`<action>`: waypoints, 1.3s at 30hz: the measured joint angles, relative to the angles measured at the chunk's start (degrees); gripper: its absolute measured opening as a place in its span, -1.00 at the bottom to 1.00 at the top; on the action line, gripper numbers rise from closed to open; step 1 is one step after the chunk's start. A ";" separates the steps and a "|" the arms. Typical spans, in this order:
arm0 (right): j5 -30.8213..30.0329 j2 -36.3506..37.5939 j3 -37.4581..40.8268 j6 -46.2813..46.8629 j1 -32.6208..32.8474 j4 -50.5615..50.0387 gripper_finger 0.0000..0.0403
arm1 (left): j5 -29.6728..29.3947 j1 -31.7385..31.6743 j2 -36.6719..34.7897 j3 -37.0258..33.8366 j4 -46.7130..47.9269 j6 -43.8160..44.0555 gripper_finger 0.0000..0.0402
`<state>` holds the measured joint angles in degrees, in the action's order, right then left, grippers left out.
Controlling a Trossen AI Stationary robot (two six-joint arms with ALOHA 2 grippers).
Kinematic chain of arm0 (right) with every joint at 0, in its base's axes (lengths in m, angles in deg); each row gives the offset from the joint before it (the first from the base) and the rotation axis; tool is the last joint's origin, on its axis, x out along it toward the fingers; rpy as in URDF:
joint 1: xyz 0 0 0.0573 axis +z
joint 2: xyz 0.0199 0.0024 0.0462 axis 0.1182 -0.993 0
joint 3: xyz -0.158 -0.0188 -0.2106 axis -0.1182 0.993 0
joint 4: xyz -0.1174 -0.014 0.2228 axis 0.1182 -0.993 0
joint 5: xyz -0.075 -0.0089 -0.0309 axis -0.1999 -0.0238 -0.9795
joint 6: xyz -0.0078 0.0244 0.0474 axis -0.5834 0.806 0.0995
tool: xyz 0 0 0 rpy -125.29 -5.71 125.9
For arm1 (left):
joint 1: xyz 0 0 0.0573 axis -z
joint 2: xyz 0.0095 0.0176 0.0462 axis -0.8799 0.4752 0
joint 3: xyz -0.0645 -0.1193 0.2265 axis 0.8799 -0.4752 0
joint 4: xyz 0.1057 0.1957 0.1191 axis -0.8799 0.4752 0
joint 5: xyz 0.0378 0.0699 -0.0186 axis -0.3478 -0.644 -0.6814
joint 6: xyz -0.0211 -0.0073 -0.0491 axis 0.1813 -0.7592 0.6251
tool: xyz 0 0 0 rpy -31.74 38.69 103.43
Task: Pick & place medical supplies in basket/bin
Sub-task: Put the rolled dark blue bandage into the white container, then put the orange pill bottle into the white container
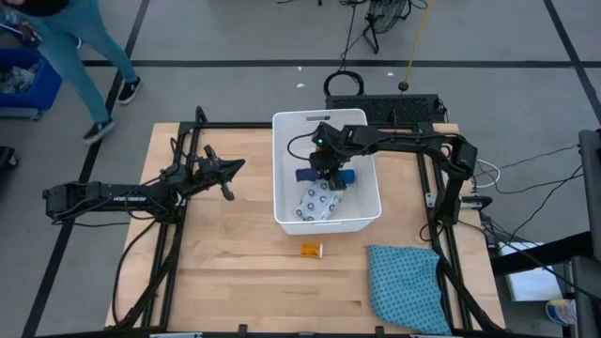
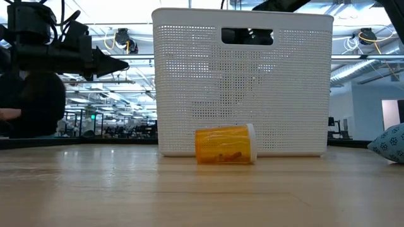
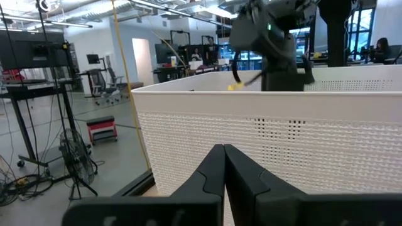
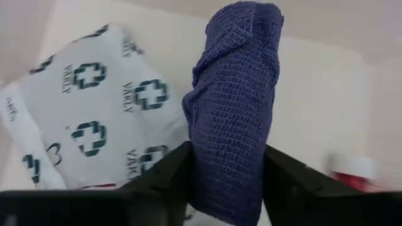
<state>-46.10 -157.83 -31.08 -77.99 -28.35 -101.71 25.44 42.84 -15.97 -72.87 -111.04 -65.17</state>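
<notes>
The fingers of the right gripper (image 4: pixel 227 182) are clamped on the dark blue bar (image 4: pixel 233 107), its long axis running out past them, above the packet (image 1: pixel 315 202) inside the basket (image 1: pixel 282 169). The left gripper (image 1: pixel 228 176), fingers together, waits left of it.

— What sort of place is being shown here?

— A robotics lab inside an open-plan office is being shown. A wooden table (image 1: pixel 254 272) is being framed by black rails, cables (image 1: pixel 526 169) are being trailed over the grey floor, and desks with monitors (image 3: pixel 31 47) are being lit by ceiling strip lights (image 2: pixel 126 63) beyond it.
</notes>
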 joint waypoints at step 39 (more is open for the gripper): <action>16.00 70.36 34.85 22.39 1.31 27.08 -1.00 | 0.00 0.00 0.00 0.00 1.70 0.22 -0.96</action>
<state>-30.10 -87.47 3.77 -55.60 -27.05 -74.63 25.44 42.84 -15.97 -72.87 -109.33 -64.95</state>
